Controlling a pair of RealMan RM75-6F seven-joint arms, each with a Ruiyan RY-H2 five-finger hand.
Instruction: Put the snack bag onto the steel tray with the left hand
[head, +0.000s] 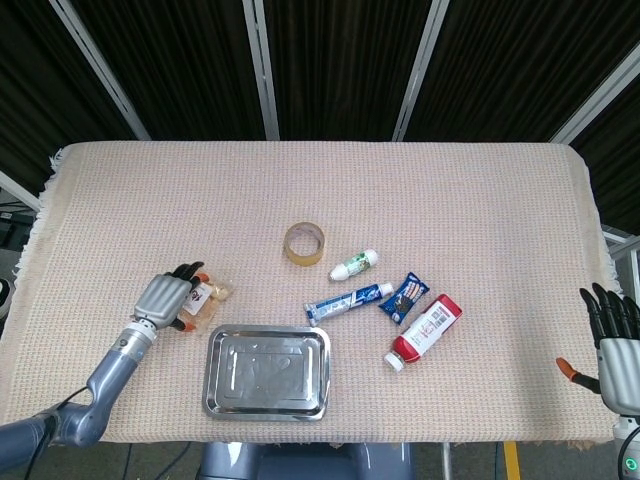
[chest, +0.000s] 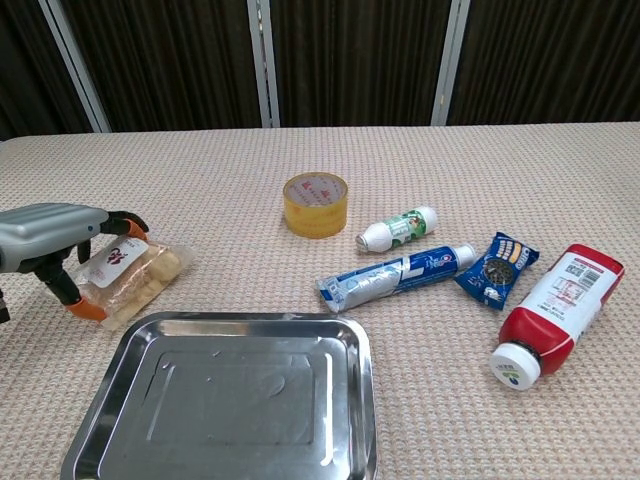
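Note:
The snack bag (head: 207, 298) (chest: 138, 277), clear with pale pieces and a white label, lies on the cloth just beyond the steel tray's (head: 267, 375) (chest: 230, 400) far-left corner. My left hand (head: 168, 300) (chest: 55, 235) is over the bag's left part. Its fingers reach across the top and the orange-tipped thumb sits at the bag's near-left edge. The bag still lies flat, and no firm grip shows. Spread and holding nothing, my right hand (head: 615, 335) is over the table's near-right corner; only the head view shows it.
A tape roll (head: 304, 243) (chest: 315, 203) sits mid-table. Right of the tray lie a small white bottle (head: 355, 264) (chest: 398, 228), a toothpaste tube (head: 348, 300) (chest: 395, 273), a blue packet (head: 404, 297) (chest: 496, 267) and a red bottle (head: 427, 330) (chest: 555, 312).

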